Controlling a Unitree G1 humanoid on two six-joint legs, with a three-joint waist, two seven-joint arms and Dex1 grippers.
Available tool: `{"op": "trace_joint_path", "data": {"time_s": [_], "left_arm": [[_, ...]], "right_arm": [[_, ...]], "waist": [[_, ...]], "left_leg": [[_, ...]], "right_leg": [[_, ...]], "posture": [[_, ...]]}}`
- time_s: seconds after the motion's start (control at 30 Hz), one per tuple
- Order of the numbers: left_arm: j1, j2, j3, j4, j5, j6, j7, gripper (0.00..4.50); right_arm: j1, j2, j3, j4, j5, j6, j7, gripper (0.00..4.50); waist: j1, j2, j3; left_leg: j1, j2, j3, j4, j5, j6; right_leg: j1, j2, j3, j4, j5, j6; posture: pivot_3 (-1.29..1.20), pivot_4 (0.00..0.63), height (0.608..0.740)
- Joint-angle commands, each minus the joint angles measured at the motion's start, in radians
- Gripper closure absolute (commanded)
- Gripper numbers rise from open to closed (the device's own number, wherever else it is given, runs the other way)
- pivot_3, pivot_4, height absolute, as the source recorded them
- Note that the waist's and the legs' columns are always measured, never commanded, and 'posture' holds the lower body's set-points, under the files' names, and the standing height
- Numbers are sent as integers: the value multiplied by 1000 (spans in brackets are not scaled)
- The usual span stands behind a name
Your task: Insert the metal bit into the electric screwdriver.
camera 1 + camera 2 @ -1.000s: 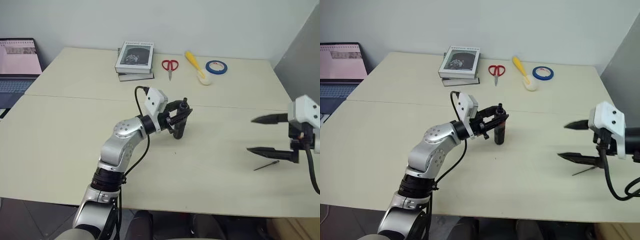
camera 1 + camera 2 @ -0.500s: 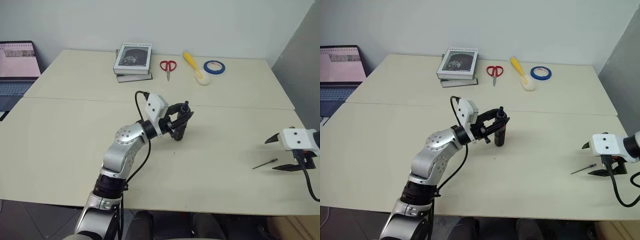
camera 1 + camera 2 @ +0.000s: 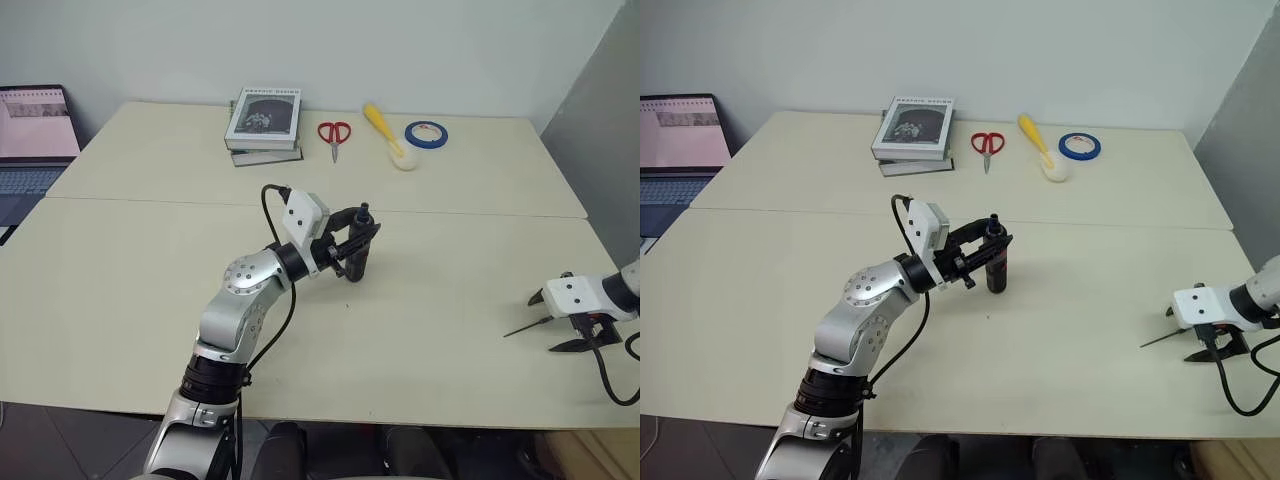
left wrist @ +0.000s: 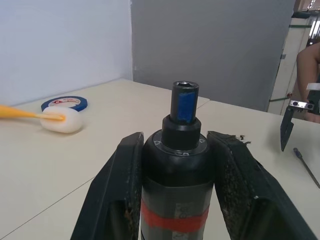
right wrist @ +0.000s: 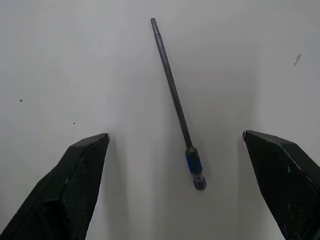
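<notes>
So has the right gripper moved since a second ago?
Yes. The right gripper has dropped toward the table and now hangs open over the metal bit, which lies where it was.

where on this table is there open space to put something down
Free: the wide near-left stretch of table, and the strip between electric screwdriver and metal bit. Crowded: the far edge, with books, scissors, brush, tape.

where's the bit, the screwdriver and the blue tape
bit (image 5: 172,85), right wrist view, middle of its shaft
screwdriver (image 4: 176,187), left wrist view, black body above the red band
blue tape (image 3: 426,133), left eye view, rim of the roll
</notes>
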Motion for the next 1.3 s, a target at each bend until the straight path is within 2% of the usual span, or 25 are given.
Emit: {"op": "trace_joint_path", "data": {"time_s": [0.03, 0.23, 0.3, 0.33, 0.47, 0.63, 0.9, 1.13, 1.3], "left_arm": [[-4, 6, -4, -4, -3, 12, -2, 2864], [-6, 18, 0, 3, -2, 8, -13, 2865], [-11, 20, 4, 9, 0, 6, -13, 2865], [-14, 21, 6, 11, 0, 5, -12, 2865], [-12, 23, 5, 11, 2, 2, -9, 2865], [-9, 23, 6, 8, 3, 2, -6, 2865], [-13, 27, 9, 15, 3, -2, -6, 2865], [-30, 27, 16, 24, 2, -2, -5, 2865], [-73, 26, 37, 16, -21, 22, 1, 2865]], "right_arm": [[-33, 1, 4, 26, -21, -38, 18, 0], [-70, 29, 26, 78, -52, -79, 17, 0], [-83, 39, 39, 88, -61, -92, 21, 388], [-87, 43, 45, 92, -64, -96, 24, 419], [-105, 58, 63, 107, -91, -110, 27, 1515], [-119, 71, 81, 121, -107, -118, 20, 2547], [-137, 82, 82, 130, -130, -122, 2, 4495], [-140, 70, 55, 104, -105, -97, 6, 4500], [-133, 48, -13, 5, -4, 19, 37, 4500]], "waist": [[0, 0, 0], [-1, 0, 0], [-1, 0, 0], [-1, 0, 0], [-11, 0, 0], [-26, -1, 0], [-30, -2, 0], [-31, -2, 1], [-33, -1, 2]], "left_leg": [[0, 0, 0, 0, 0, 0], [1, 0, 0, 0, 0, 0], [1, 0, 0, 0, 0, 0], [1, 0, 0, 0, 0, 0], [3, 0, 0, 0, 0, 0], [11, 0, 0, 1, 0, 0], [14, 0, 2, 1, 0, 0], [15, -1, 5, 0, 0, 0], [15, -1, 7, 0, 0, 0]], "right_leg": [[0, 0, 0, 0, 0, 0], [1, 0, 0, 0, 0, 0], [1, 0, 0, 0, 0, -1], [1, 0, 0, 0, 0, -1], [4, 0, 0, -1, 0, -1], [12, 0, 1, -1, -2, -3], [13, 1, 6, -1, -1, -3], [13, 2, 9, -1, -1, -2], [12, 2, 12, -1, -1, -2]], "posture": [[0, 150, 740], [0, 150, 740], [0, 150, 740], [0, 150, 740], [0, 150, 740], [0, 150, 740], [0, 150, 740], [0, 150, 740], [0, 150, 740]]}}
